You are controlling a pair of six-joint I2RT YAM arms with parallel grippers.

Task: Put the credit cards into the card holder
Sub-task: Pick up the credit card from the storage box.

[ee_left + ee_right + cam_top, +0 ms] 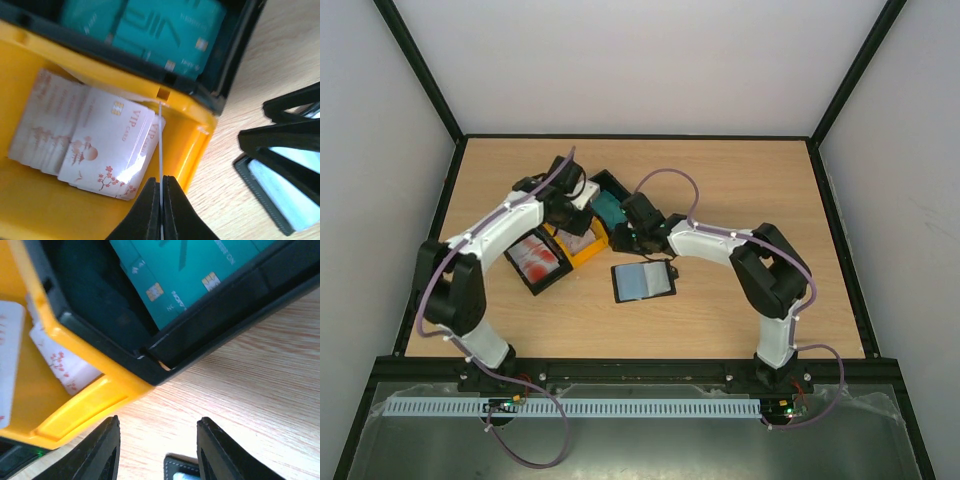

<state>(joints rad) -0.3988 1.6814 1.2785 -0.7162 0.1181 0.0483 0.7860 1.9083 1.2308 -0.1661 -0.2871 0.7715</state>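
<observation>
White plastic credit cards [100,145] with red blossoms lie in the yellow plastic bin [30,200], where the left gripper [161,181] pinches a single card [160,140] edge-on, while the right gripper [157,421] hangs open and empty beside it, near the black folding card holder [643,282] on the wooden table [770,200].

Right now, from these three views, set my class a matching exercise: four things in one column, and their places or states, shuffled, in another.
Things
1. teal cards
2. VIP cards
3. card holder
4. left gripper

Places or states
A. lying open on the wooden table
B. shut on a white card held edge-on
C. inside a black bin
D. stacked in the yellow bin

Pairs: 1-C, 2-D, 3-A, 4-B
</observation>
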